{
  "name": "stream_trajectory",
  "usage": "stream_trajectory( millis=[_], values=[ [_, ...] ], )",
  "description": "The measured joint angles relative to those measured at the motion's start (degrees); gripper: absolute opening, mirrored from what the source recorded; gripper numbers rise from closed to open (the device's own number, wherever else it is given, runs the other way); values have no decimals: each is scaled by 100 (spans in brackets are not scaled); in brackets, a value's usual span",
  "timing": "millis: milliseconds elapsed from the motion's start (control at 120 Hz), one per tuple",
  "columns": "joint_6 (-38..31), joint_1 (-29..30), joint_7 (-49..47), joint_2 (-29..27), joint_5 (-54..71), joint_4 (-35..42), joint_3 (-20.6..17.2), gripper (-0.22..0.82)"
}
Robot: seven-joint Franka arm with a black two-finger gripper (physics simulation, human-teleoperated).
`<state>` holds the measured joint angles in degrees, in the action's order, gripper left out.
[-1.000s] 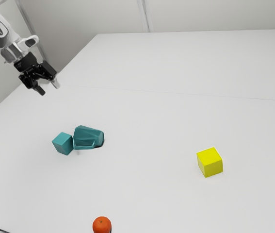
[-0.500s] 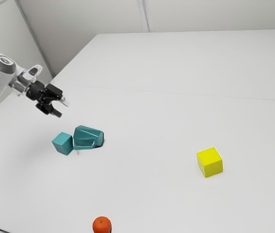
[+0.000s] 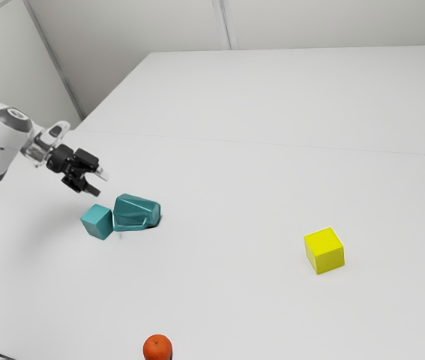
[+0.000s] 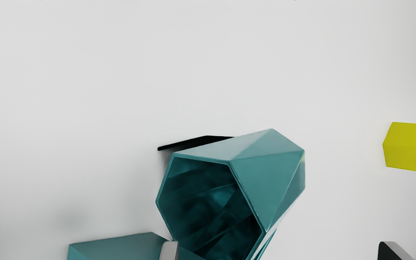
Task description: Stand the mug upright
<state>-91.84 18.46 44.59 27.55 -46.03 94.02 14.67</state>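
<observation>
My gripper (image 3: 98,185) hangs over the table at the exterior view's left, open and with nothing held. The teal faceted mug (image 3: 136,212) lies on its side just beyond it, handle toward the exterior view's front, beside a teal cube (image 3: 97,222). In the wrist view the open mouth of the mug (image 4: 208,206) faces the camera, and part of its handle is cut off by the lower edge. The fingertips of my gripper (image 4: 278,251) stand wide apart there, one of them in front of the teal cube (image 4: 117,247).
A yellow cube (image 3: 324,250) sits on the white table (image 3: 234,187), well toward the exterior view's right. An orange fruit (image 3: 157,348) lies at the front edge of the exterior view. The teal cube is close against the mug's mouth end.
My gripper has come down and slightly toward the exterior view's right, nearer the mug and teal cube, with the later part of the move smaller. The objects have stayed where they were.
</observation>
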Motion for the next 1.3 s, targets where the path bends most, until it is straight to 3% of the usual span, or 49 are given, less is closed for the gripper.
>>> stream_trajectory(
  millis=[542,1042,1075,1217,1300],
  values=[
    [-17,-32,442,511,-980,-92,-77,60],
    [12,-154,566,528,-743,90,-95,60],
    [16,-156,564,528,-731,114,-96,56],
    [29,-164,556,528,-696,133,-96,19],
    [30,-161,558,521,-689,128,-118,4]
  ],
)
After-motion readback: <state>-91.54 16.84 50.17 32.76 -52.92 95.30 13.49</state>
